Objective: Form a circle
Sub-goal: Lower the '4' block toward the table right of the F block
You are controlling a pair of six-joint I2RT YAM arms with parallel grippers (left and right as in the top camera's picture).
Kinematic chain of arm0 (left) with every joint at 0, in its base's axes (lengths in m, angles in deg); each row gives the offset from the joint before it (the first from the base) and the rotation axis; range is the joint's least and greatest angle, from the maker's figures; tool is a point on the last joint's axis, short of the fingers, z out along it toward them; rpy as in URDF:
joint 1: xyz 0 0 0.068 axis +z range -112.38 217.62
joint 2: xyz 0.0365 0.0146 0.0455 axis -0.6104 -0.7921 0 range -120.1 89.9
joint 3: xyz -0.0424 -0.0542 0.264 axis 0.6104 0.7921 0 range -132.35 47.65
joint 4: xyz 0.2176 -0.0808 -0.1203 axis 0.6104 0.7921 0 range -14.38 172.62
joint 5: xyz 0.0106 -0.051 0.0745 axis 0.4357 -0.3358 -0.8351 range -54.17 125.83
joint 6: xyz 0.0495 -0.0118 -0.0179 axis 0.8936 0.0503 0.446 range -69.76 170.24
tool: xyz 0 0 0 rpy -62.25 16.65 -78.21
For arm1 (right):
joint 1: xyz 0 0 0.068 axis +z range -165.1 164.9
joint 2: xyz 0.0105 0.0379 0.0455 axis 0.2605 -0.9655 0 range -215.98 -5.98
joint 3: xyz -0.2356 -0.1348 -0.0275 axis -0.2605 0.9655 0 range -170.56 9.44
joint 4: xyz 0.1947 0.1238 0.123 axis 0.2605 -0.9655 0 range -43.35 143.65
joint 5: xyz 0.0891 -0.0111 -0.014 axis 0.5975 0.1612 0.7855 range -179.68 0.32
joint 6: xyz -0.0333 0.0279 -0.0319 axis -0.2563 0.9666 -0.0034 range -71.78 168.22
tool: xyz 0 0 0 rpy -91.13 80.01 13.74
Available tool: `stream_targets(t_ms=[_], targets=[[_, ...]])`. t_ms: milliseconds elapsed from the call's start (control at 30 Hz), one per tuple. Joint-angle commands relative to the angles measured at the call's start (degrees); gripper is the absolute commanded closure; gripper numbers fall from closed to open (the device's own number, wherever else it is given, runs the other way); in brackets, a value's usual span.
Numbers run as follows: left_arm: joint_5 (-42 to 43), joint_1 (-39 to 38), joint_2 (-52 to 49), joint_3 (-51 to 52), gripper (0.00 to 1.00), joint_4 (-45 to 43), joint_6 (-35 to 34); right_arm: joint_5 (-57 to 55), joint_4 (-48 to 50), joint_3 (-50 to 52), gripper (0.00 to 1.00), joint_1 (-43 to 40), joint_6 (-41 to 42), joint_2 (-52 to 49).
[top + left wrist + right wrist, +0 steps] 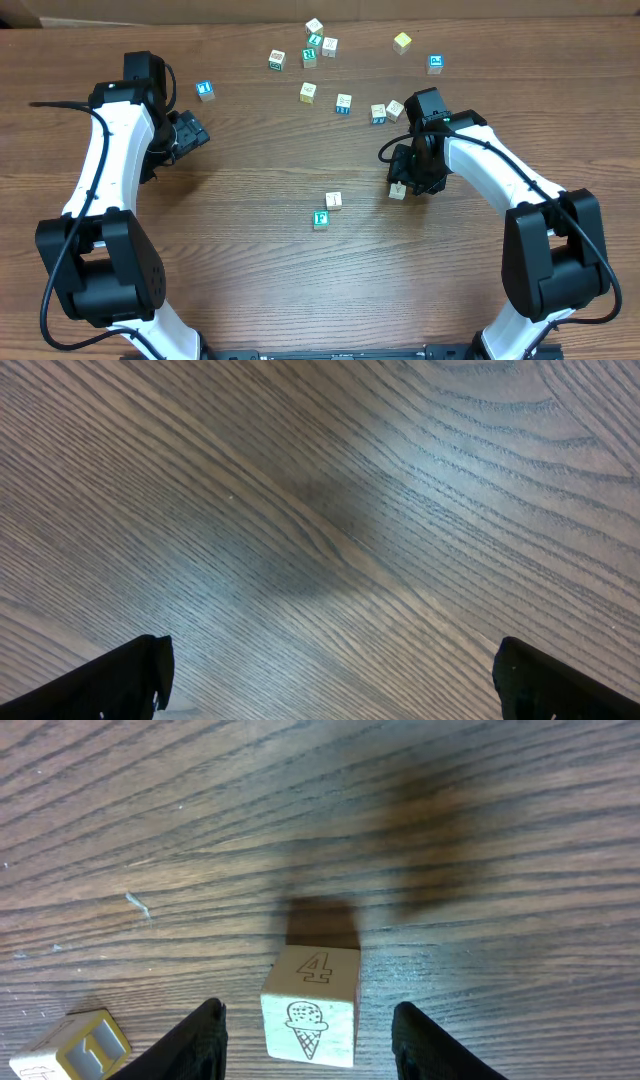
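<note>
- Landmark: green "F" cube (321, 219), roughly mid-table (250, 260), green face up.
- cream cube (334, 200): just up-right of the "F" cube. Corners look almost touching, but the overhead view is too coarse to be sure.
- "4" cube (312, 1005): right of the "F" cube and farther out than the cream cube. It sits flat on the wood, with an ice-cream cone on the top face and a 4 on the side face toward the wrist camera.
- right gripper (305, 1010): down at the "4" cube and straddling it. Fingers are spread, one on each side, and bare wood shows in both gaps, so there is no grip on it.
- left gripper (190, 130): well left of the "F" cube and farther up the table. Fingers are spread wide, and the wrist view shows only wood grain between them.
- the circle: not yet formed. Those three cubes make only a loose, open arc around the "F" cube's upper-right side.
- scattered cubes (308, 92): spread up-table of the "F" cube, well apart from it.
- Among them, a blue-faced cube (205, 91) lies up-left of the "F" cube, near the left gripper, and a yellow cube (402, 42) lies far up-right.
</note>
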Motion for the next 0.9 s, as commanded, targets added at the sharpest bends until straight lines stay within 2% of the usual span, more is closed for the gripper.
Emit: stream_targets(t_ms=[0,133,200,467,533,633,700,767,867], targets=[[-0.68,-0.02,-0.02,-1.18,0.0,0.0,0.66,-0.76,0.35,0.35,0.49,0.28,-0.46,0.31],[-0.68,-0.02,-0.02,-1.18,0.0,0.0,0.66,-0.72,0.33,0.35,0.48,0.28,-1.73,0.31],[-0.68,-0.02,-0.02,-1.18,0.0,0.0,0.66,-0.72,0.33,0.35,0.44,0.28,-2.43,0.31],[-0.68,-0.02,-0.02,-1.18,0.0,0.0,0.66,-0.74,0.35,0.35,0.43,0.28,-2.86,0.31],[-0.68,-0.02,-0.02,-1.18,0.0,0.0,0.66,-0.74,0.37,0.35,0.37,0.28,-2.89,0.31],[-0.68,-0.02,-0.02,-1.18,0.0,0.0,0.66,-0.79,0.37,0.35,0.35,0.28,-3.06,0.31],[-0.68,-0.02,-0.02,-1.18,0.0,0.0,0.66,-0.76,0.35,0.35,0.38,0.28,-3.06,0.31],[-0.68,-0.02,-0.02,-1.18,0.0,0.0,0.66,-0.74,0.26,0.35,0.46,0.28,-3.06,0.31],[-0.68,-0.02,-0.02,-1.18,0.0,0.0,0.66,-0.74,-0.28,0.35,0.48,0.28,-3.04,0.31]])
